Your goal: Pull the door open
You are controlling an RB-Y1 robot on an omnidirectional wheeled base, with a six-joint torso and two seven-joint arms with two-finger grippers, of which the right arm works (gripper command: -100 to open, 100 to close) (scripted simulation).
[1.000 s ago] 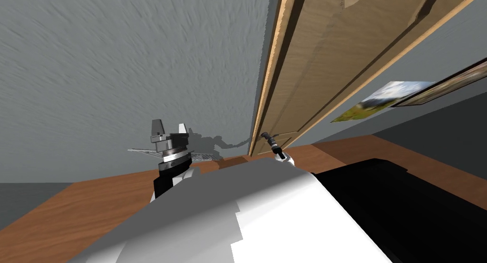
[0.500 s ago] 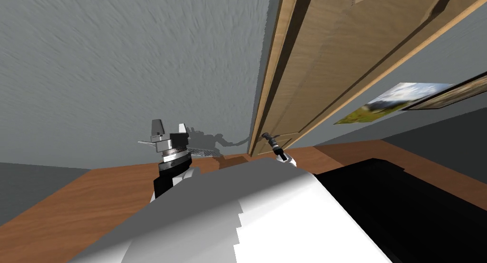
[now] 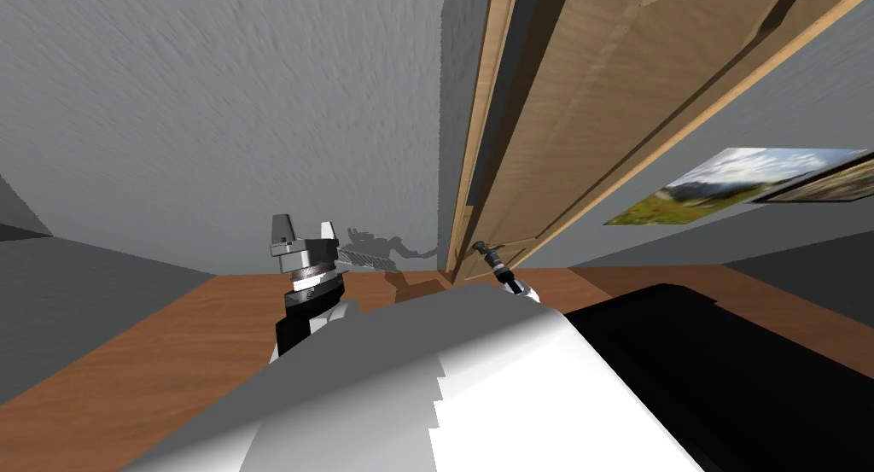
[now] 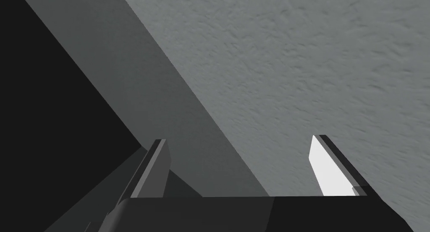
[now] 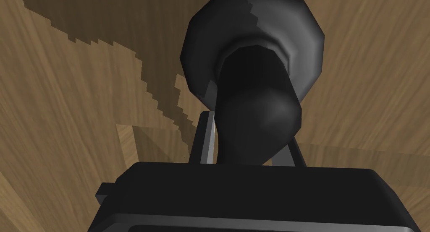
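A light wooden door (image 3: 563, 125) slants up through the right half of the head view, swung a little out of its frame (image 3: 474, 151). My right gripper (image 3: 483, 247) reaches to its lower edge. In the right wrist view the dark round door handle (image 5: 256, 103) stands out from the wood (image 5: 75, 95), and my right gripper (image 5: 247, 147) is shut on it, fingers (image 5: 207, 137) pressing its sides. My left gripper (image 3: 303, 230) is raised before the grey wall (image 3: 222, 117), left of the door, open with nothing between its fingers (image 4: 329, 168).
Brown wooden floor (image 3: 171, 339) runs along the foot of the grey wall. A landscape picture (image 3: 725, 185) hangs on the wall right of the door. A black area (image 3: 725, 373) lies at the lower right, and another (image 4: 50, 116) beside the wall in the left wrist view.
The door has swung further out of its frame, widening the gap at its edge. The whole head view has shifted, so I have moved; my right gripper stays on the handle.
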